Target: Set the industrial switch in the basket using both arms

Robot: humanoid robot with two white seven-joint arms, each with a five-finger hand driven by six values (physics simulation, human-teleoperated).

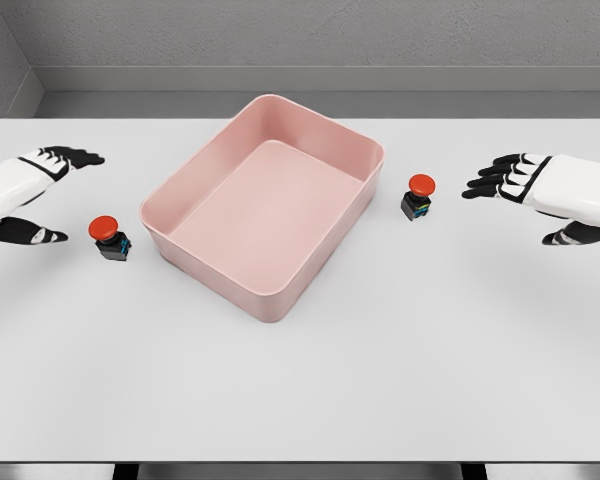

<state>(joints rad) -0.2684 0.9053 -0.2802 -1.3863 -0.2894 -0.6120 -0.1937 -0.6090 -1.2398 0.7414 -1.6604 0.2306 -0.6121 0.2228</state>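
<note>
We see two industrial switches, small black blocks with glossy red mushroom caps: the left switch (110, 238) stands at nine o'clock of the pink basket (356, 208), the right switch (418, 197) at three o'clock, each probably set for its own arm. The basket is smooth, rounded plastic, turned at an angle on the matte white table (300, 390). Our left hand (35, 195) and right hand (540, 195) hover outside the switches, fingers spread, holding nothing.

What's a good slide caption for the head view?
Open left hand and right hand flank two red-buttoned switches beside an empty pink basket.
</note>
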